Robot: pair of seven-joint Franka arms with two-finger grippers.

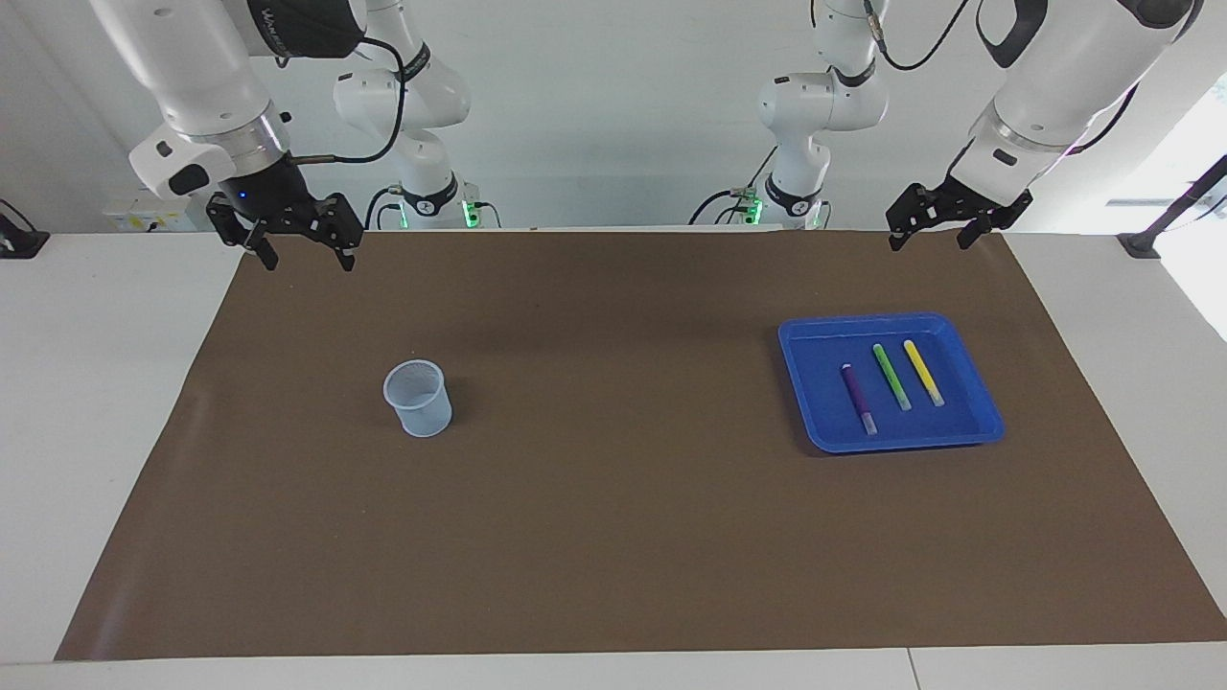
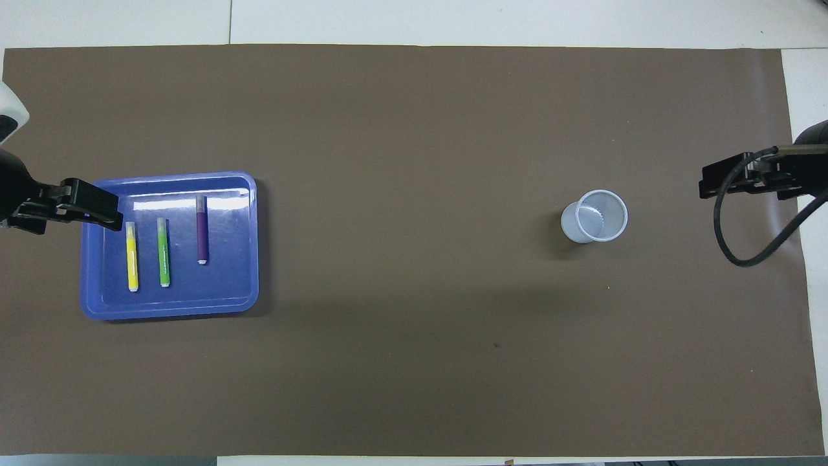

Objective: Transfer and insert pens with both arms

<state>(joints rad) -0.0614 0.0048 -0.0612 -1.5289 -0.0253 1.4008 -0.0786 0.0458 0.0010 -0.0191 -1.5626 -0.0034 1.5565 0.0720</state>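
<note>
Facing view: left gripper [image 1: 935, 235] and right gripper [image 1: 303, 253] hang raised, jaws apart, holding nothing. Yellow marker pen [image 1: 923, 372], green marker pen [image 1: 891, 377] and purple marker pen [image 1: 859, 398] lie close together in the shallow blue plastic tray [image 1: 968, 345]. Risk: fingers may nudge a neighbouring pen; the light pale plastic cup [image 1: 419, 398] may tip on insertion.

- Both arms cut off by top edge in facing view; upper links out of sight, bases in sight.
- Overhead view: left gripper [image 2: 97, 210] enters from the side edge, only one finger end shows; its tip overlaps the tray [image 2: 249, 246] corner.
- Right gripper [image 2: 731, 181] same there: partly out of frame, finger gap can't be read; cable loop hangs in front.
- Cup [image 1: 418, 398] inside: empty.
- Pen [image 1: 859, 398] print, cap details: too small.
</note>
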